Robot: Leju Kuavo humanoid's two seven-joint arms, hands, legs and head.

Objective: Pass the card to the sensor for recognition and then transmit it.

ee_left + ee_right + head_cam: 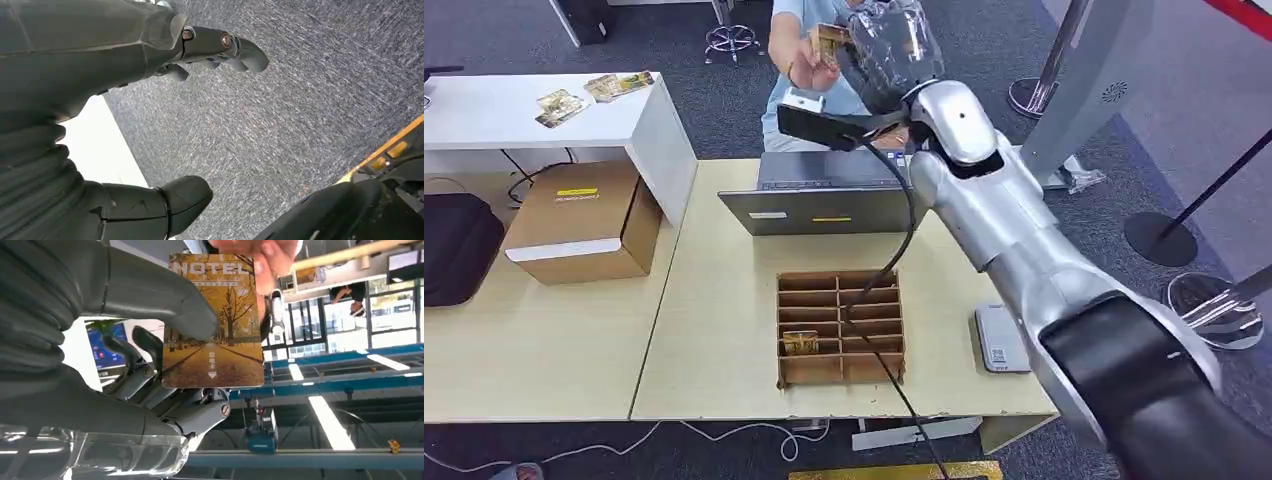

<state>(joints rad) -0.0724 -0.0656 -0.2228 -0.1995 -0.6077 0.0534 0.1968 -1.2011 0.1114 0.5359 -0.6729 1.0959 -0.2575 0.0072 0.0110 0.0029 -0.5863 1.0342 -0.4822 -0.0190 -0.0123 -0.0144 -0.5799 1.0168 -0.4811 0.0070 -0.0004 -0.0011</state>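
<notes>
The pale wooden table (724,330) spans the scene, with a white desk (534,115) behind its far left end carrying a few loose picture cards (589,95). The robot's silver right arm (1024,250) reaches up and away over the table toward a person in a light blue shirt (799,60) beyond the far edge. A grey laptop (824,195) sits at that far edge, a brown cardboard box (579,220) stands on the table's left part, and a black bag (454,245) lies beside the box. Near the front edge is a brown cardboard divider tray (839,330) with one card (800,343) in a left compartment; a small grey card sensor (999,340) lies just right of the tray.

The right hand (145,370) pinches a golden autumn-avenue hotel card (215,320) between thumb and fingers, raised in the air. The person's hand (265,257) touches the card's far end.

The left hand (165,125) hangs over grey carpet (280,100), its fingers (225,47) and thumb apart, holding nothing.
</notes>
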